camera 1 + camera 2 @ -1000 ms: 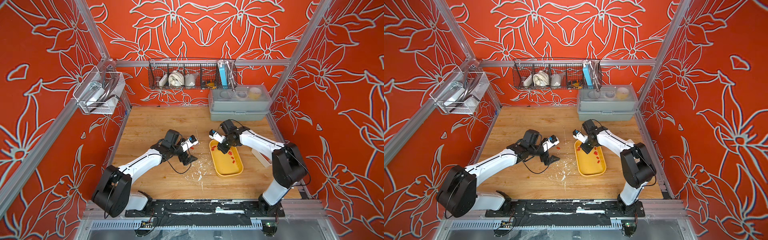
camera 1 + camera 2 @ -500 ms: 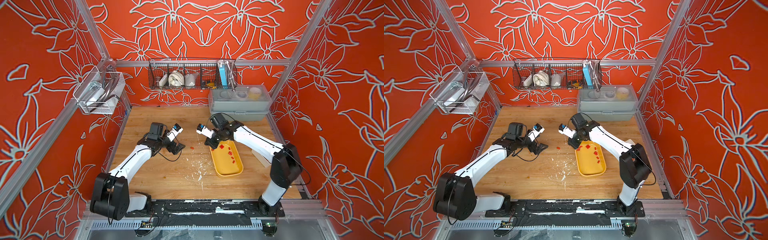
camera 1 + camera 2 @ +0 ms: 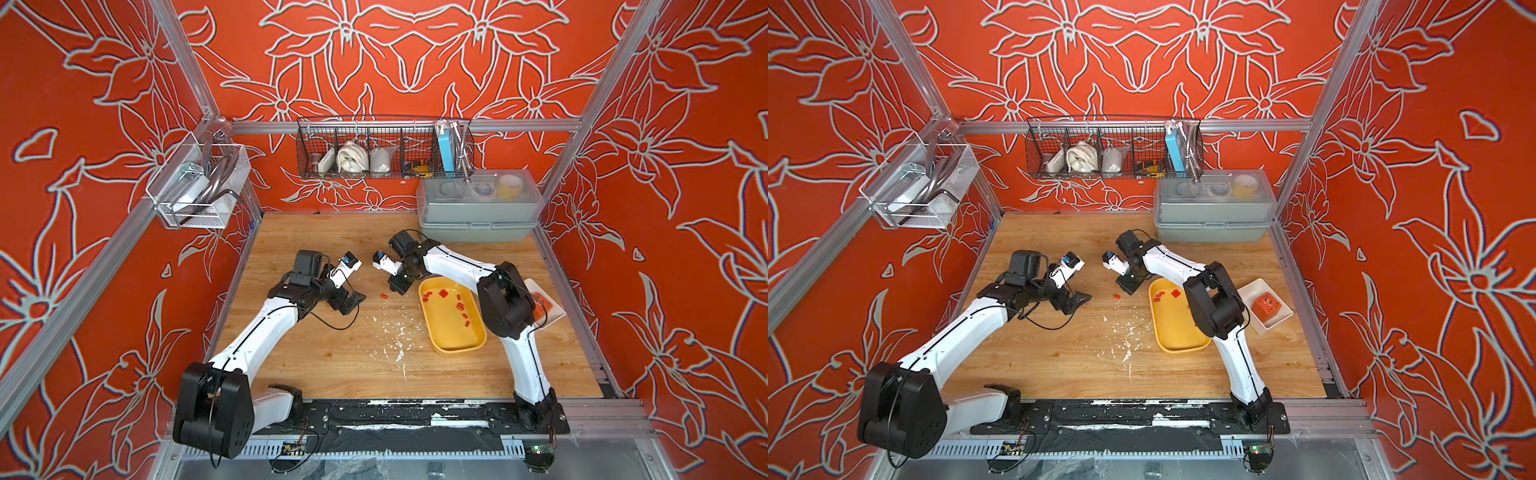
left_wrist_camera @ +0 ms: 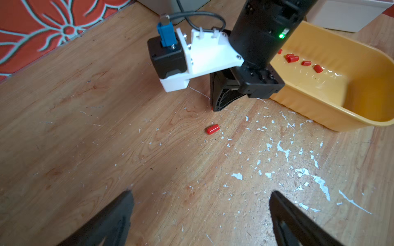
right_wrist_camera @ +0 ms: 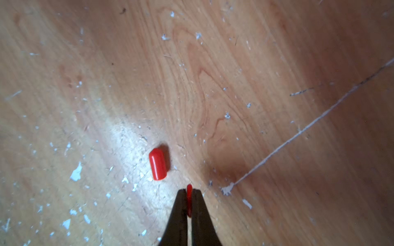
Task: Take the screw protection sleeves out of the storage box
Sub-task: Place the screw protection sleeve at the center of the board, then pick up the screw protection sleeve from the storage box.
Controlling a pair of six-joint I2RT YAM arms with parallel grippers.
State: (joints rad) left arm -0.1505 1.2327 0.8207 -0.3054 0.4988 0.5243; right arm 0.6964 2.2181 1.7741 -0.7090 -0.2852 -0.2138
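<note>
left gripper: jaws wide apart | right gripper: jaws pinched, pointing down

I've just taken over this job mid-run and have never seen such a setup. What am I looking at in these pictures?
Two white robot arms work at a wooden table. Two pictures look down from overhead on the whole scene. The other two come from a camera on each arm's wrist. On the table sits a yellow tray with small red sleeves in it, and one loose sleeve lies on the wood beside the tray. The right gripper is shut on a second sleeve, close to the wood. The left gripper is open and holds nothing.
</note>
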